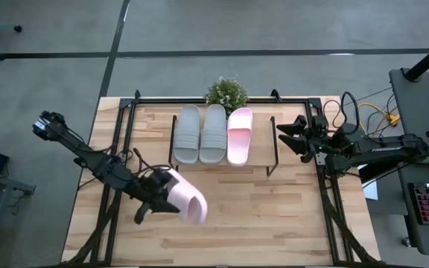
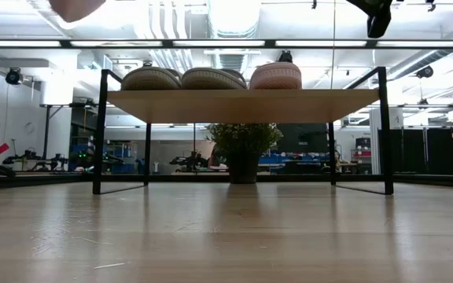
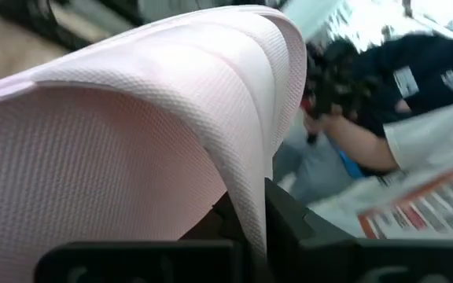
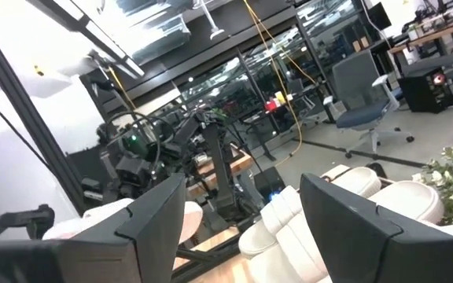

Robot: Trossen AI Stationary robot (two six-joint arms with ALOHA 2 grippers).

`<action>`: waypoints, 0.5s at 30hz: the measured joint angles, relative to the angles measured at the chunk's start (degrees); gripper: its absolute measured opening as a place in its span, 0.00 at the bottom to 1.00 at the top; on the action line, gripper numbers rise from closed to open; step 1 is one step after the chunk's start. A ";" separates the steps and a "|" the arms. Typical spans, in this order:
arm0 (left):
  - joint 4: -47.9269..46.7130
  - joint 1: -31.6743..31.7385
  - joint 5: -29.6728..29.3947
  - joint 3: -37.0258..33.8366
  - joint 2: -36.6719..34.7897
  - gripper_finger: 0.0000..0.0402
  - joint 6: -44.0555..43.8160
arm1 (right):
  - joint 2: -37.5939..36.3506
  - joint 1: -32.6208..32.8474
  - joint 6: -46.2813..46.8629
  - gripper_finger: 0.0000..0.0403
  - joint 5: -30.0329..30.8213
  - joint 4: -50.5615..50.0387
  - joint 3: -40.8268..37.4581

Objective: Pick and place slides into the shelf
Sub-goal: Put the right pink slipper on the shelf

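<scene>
The last pink slide [image 1: 188,199] is pinched by the left gripper [image 1: 162,195] in the air in front of the shelf; it should be set onto the shelf [image 1: 263,158] beside its mate [image 1: 239,135]. The right gripper [image 1: 293,136] waits spread by the right edge.

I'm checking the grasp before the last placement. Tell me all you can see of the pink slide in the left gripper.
The pink slide is pale pink, soft-looking, with a wide strap of finely dimpled texture. The left gripper holds it off the table in front of the shelf, its fingers closed on the strap edge. Nothing else touches it.
</scene>
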 joint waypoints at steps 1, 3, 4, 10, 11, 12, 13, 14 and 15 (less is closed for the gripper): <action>1.83 0.12 -1.49 -0.07 0.46 0.00 0.92 | 0.00 0.00 0.48 0.60 -0.01 0.01 0.00; 6.14 0.52 -3.84 -0.08 1.16 0.00 3.84 | 0.00 -0.03 1.45 0.60 -0.80 0.14 0.00; 8.19 0.82 -5.23 0.04 1.36 0.00 6.08 | 0.00 0.00 1.92 0.60 -1.27 0.32 0.00; 24.03 3.79 -16.72 0.00 2.78 0.00 20.86 | 0.15 0.24 6.40 0.58 0.35 0.57 0.00; 26.10 4.35 -18.89 0.14 3.22 0.00 22.95 | 0.17 0.37 6.35 0.57 0.51 0.73 0.00; 27.87 4.85 -20.77 0.28 3.76 0.00 24.88 | 0.17 0.52 6.08 0.57 0.58 1.06 -0.01; 29.85 5.45 -22.46 0.38 4.33 0.00 26.72 | 0.36 0.66 5.66 0.56 0.65 1.74 0.00; 32.01 6.12 -23.89 0.53 4.97 0.00 28.26 | 0.49 0.87 4.91 0.55 0.68 2.70 0.00; 34.06 6.78 -25.05 0.68 5.54 0.00 29.51 | 0.59 1.11 4.07 0.55 0.68 3.78 0.00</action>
